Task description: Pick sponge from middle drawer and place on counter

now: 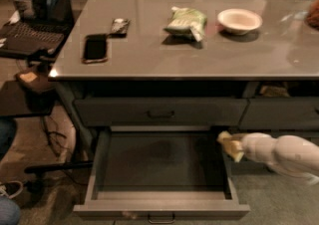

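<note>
Claw clamped on sponge, which I see held at right rim of open middle drawer, below grey worktop

An open laptop stands at the far left. To its right lie a black phone and, just beyond it, a small dark device. Farther right sit a green snack bag and a white bowl.

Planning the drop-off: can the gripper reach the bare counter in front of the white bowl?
Probably yes. The gripper holds the sponge at the right side of the middle drawer, below the counter edge. It must rise past that overhang; nothing else seems to block it.
</note>
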Robot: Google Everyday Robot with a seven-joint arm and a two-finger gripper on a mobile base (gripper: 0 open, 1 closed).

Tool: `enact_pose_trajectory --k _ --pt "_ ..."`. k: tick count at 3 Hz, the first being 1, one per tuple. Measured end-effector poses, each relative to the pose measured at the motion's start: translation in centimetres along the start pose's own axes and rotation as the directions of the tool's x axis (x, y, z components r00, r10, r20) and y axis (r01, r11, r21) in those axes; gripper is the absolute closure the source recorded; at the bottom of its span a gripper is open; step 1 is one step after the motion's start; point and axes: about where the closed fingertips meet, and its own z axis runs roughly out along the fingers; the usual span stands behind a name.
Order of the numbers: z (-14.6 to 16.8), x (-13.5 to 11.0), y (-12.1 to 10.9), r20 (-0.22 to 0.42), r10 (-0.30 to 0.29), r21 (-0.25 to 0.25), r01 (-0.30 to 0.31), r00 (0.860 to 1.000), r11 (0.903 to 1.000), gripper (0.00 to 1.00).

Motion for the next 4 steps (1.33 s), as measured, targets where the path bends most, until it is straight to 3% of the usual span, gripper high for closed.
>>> enact_pose_trajectory --k 1,2,3,4 --pt "-2.1 -0.1 -2.5 -0.010 -0.013 0.051 0.013 1.000 0.9986 1.00" --pt "-2.0 -0.1 -2.4 -0.009 -0.012 0.048 0.013 1.000 0.9988 1.00" --pt "-5.9 -1.4 -1.8 -0.014 -0.042 0.047 0.042 0.999 0.9980 1.00" --pt "-12.6 -2.4 1.9 -0.002 -0.171 -0.022 0.171 0.985 0.9851 1.00"
